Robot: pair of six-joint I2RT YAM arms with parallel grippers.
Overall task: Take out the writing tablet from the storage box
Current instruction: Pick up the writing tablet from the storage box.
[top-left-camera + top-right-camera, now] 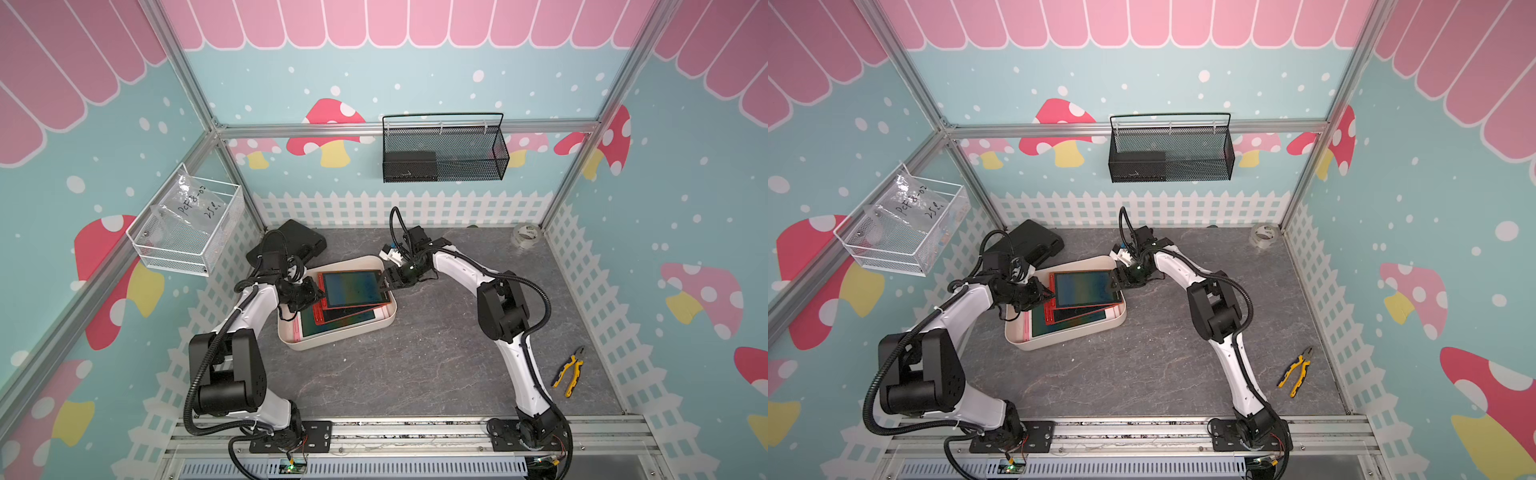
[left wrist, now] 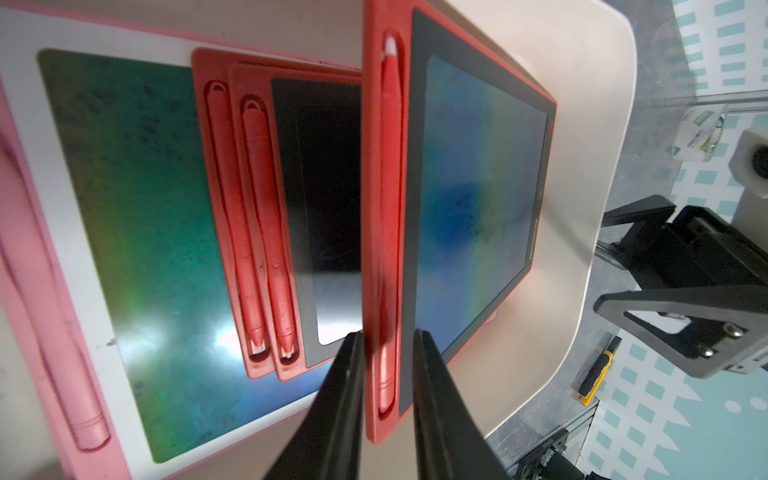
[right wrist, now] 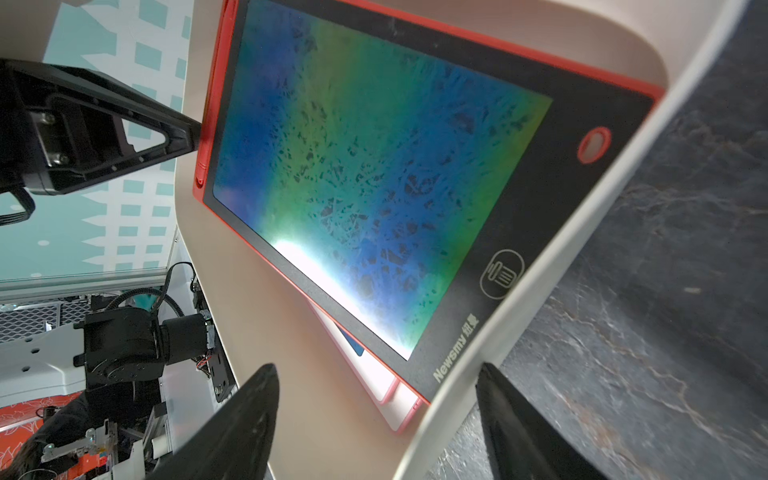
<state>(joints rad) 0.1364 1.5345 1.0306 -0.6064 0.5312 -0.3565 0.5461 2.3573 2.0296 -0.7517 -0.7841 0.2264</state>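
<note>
The cream-white storage box (image 1: 353, 332) (image 1: 1075, 337) lies on the left part of the table, holding several stacked writing tablets. The topmost is a red-framed writing tablet (image 1: 353, 286) (image 1: 1086, 289) with a blue-green screen. My left gripper (image 1: 318, 294) (image 2: 386, 336) is shut on that tablet's pen-slot edge (image 2: 390, 208), and this side stands raised above two other red tablets (image 2: 316, 187) and a pink one (image 2: 137, 208). My right gripper (image 1: 384, 284) (image 3: 378, 370) is open at the box's opposite wall, with one finger inside the box (image 3: 257, 311) and one outside over the table. It holds nothing.
A black hard case (image 1: 291, 241) lies behind the box at the back left. A tape roll (image 1: 525, 235) sits in the back right corner and yellow pliers (image 1: 569, 370) lie at the right. A black mesh basket (image 1: 444, 153) and a white wire basket (image 1: 187, 232) hang on the walls.
</note>
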